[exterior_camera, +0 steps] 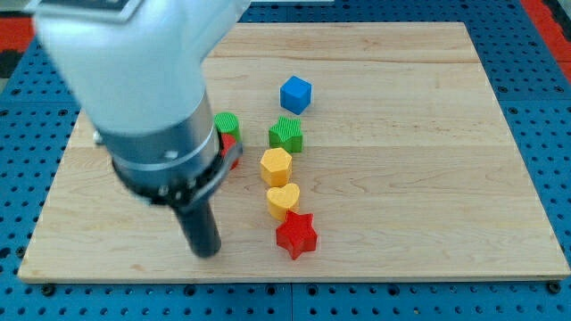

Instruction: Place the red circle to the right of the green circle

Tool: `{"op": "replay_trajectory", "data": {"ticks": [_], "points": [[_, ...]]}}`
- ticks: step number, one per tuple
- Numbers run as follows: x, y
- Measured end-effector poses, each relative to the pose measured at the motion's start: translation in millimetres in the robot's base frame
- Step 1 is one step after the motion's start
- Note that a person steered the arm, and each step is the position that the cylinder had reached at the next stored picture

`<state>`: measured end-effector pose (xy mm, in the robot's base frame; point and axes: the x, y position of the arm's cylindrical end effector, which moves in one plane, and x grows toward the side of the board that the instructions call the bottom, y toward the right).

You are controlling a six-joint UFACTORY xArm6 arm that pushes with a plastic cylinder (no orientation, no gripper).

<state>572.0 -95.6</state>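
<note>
- A pale wooden board lies on a blue pegboard surface and fills most of the view; the blocks on it are described from the view's bottom upward
- The robot arm, a large blurred grey and black cylinder, enters from the view's top left and covers the board's left part
- The arm ends in a straight dark rod; the tip sits near the board's bottom edge, left of centre
- The rod has no jaws, so nothing is clasped or let go; the tip touches no block and stands well to the left of the red star
- Nearest the bottom edge is the red star, right of the tip
- Just above it and touching it is a yellow heart
- Above the heart, just apart from it, is a yellow hexagon
- Next up is a green block with a ridged top, touching or almost touching the hexagon; its exact shape cannot be made out
- To its left, against the arm's body, a red block shows only as a sliver; this looks like the red circle, mostly hidden
- Touching it from above is a green circle, partly covered by the arm
- Farthest up, above the ridged green block, is a blue cube
</note>
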Motion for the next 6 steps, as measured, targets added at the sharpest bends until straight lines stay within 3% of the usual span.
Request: {"op": "replay_trajectory", "data": {"ticks": [2,3,5,6], "points": [[-78.0,-1.5],[-114.3,29.1],[-197.5,14.4],[-199.1,23.8]]}}
